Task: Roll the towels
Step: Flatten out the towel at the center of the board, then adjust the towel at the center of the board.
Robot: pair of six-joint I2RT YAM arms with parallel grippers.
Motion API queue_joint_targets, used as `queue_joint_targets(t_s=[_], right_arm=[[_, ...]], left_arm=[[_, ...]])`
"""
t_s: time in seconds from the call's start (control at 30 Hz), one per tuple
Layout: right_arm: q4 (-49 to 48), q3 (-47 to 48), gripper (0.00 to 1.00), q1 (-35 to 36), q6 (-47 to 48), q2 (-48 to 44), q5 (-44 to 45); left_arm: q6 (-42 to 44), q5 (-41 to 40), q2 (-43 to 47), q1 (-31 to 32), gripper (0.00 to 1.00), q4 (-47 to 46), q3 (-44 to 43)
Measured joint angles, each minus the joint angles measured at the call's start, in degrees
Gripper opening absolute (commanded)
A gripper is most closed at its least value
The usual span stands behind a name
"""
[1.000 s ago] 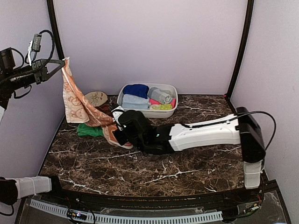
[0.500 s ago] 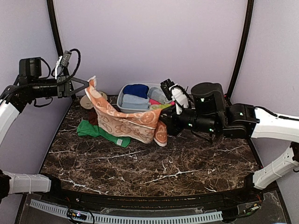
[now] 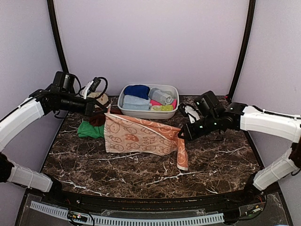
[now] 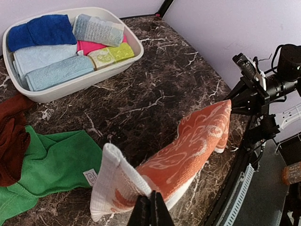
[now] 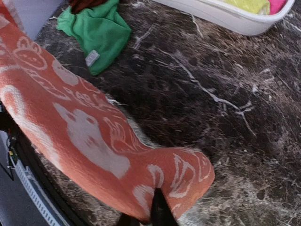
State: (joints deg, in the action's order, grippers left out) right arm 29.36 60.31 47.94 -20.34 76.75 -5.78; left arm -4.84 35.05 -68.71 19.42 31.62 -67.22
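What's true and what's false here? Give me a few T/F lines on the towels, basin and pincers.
1. The left pincer and right pincer both grip the orange towel, stretched between them. True.
2. The green towel is in the basin. False: it lies on the table, left of the basin.
3. The basin holds a dark blue towel. True.
4. The rust towel is already rolled. False: it lies crumpled beside the green towel.

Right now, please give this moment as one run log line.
orange towel: held stretched between grippers | left gripper: shut on one corner | right gripper: shut on its edge, short of the corner | green towel: lying unrolled
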Motion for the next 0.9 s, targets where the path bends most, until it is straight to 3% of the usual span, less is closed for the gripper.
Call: queue_joint_targets(t_s=[0.07, 0.2, 0.37, 0.47, 0.63, 0.7, 0.9], right_arm=[[0.1, 0.4, 0.36, -4.3, 0.1, 3.9, -2.0], [1.8, 4.2, 0.59, -11.5, -0.4, 14.3, -0.7], [3.3, 8.2, 0.67, -12.9, -1.6, 19.0, 8.2], [3.2, 7.8, 0.68, -8.9, -1.3, 15.0, 14.6], [0.5, 5.4, 0.69, 5.4, 1.3, 5.2, 19.5], [0.7, 5.4, 0.73, 11.8, 1.7, 5.3, 19.1], [2.0, 2.3, 0.78, 19.9, 1.4, 10.5, 19.9]], left_arm=[[0.8, -1.8, -3.6, 1.0, 0.0, -1.4, 0.0], [2.9, -6.6, -13.4, 2.0, 0.0, -3.7, -1.3], [5.4, -12.0, -22.6, 2.1, 0.0, -6.8, -3.3], [6.2, -13.8, -23.6, 2.1, 0.0, -8.1, -3.1], [6.8, -15.2, -23.5, 2.1, 0.0, -12.3, -2.3], [6.8, -15.3, -23.5, 2.1, 0.0, -12.7, -2.1], [6.8, -15.6, -23.5, 2.1, 0.0, -13.2, -2.1]])
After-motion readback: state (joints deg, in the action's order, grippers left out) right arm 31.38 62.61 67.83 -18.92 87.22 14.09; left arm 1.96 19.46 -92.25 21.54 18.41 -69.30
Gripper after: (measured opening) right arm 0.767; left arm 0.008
